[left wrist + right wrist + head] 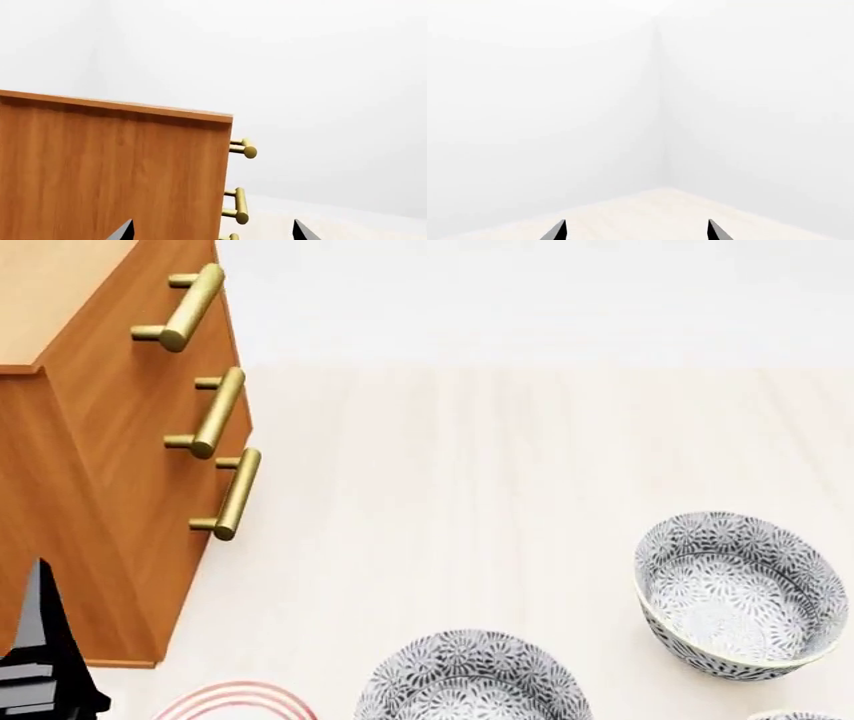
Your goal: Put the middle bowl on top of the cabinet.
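Note:
The cabinet stands at the left of the head view, orange-brown with a lighter top and three brass handles. Two grey-and-white floral bowls sit on the pale floor, one at the lower centre and one at the right. The rim of a third just shows at the bottom edge. Which one is the middle bowl cannot be told from this view. My left gripper is open and empty, facing the cabinet. My right gripper is open and empty, facing a bare room corner.
A flat white plate with red rings lies at the bottom edge, between the cabinet and the nearest bowl. A dark part of my left arm shows in front of the cabinet's lower side. Pale wooden floor stretches to white walls.

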